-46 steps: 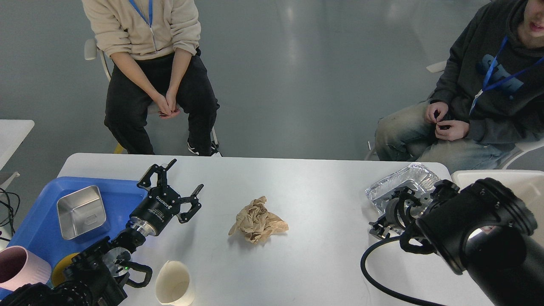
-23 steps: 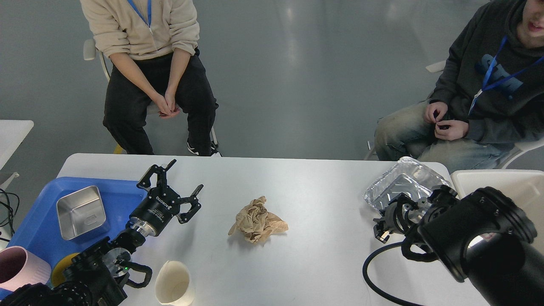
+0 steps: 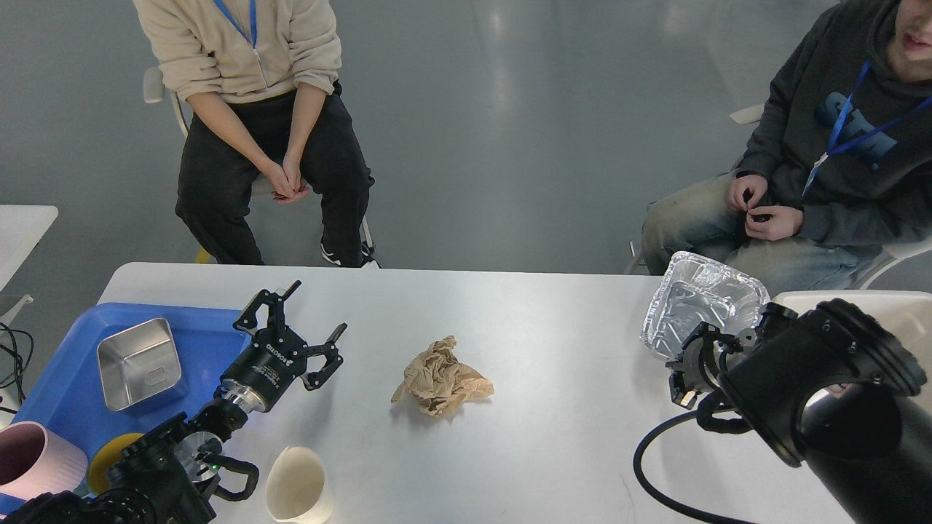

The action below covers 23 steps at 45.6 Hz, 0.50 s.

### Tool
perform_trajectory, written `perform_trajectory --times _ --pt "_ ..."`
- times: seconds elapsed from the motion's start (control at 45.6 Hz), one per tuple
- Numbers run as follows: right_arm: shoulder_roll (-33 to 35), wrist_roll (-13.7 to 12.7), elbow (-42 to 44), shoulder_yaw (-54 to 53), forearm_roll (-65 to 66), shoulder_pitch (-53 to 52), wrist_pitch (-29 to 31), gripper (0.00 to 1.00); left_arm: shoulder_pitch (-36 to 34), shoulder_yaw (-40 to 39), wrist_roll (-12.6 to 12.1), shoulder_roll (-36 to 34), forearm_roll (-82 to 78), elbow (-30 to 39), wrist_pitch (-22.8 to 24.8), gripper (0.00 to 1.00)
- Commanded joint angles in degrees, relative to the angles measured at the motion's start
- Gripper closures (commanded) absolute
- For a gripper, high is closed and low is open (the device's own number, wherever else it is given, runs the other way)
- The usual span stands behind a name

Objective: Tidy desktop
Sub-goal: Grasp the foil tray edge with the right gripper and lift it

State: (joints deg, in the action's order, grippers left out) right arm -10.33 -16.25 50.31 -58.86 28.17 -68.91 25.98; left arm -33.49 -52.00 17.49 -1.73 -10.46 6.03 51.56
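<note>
Standing nearest on the white bench (image 3: pixel 553 437) was a paper cup (image 3: pixel 295 485); crumpled brown paper (image 3: pixel 440 378) lay mid-bench. Left claw (image 3: pixel 298 330) hovered released beside the blue tray (image 3: pixel 211 335). Right claw (image 3: pixel 695 362) grasped the tilted foil tray (image 3: pixel 699 298) at the far right edge.

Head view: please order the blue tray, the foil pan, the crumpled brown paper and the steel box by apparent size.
1. blue tray, partly covered
2. foil pan, tilted up
3. and 4. crumpled brown paper and steel box look alike; no ranking

Crumpled brown paper (image 3: pixel 441 377) — paper cup (image 3: pixel 297 486)
</note>
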Motion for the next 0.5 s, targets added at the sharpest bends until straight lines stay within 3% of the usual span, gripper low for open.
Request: perform_trajectory --times 0.0,0.131,0.263,0.482 --pt "-0.13 -0.01 6.98 9.45 3.02 -1.58 13.46 1.0 -0.08 -0.03 0.0 -0.12 0.0 0.04 0.12 0.02" --pt "-0.13 0.43 10.94 23.86 4.61 -1.85 28.75 1.0 -0.08 0.06 0.0 -0.12 0.0 0.04 0.29 0.02" --pt "0.75 2.71 10.95 41.87 4.61 -0.62 29.02 1.0 -0.08 0.06 0.09 -0.12 0.0 0.04 0.47 0.02" --pt "2.95 12.99 4.36 69.56 3.29 6.94 29.02 1.0 -0.17 -0.12 0.09 -0.12 0.0 0.04 0.56 0.02"
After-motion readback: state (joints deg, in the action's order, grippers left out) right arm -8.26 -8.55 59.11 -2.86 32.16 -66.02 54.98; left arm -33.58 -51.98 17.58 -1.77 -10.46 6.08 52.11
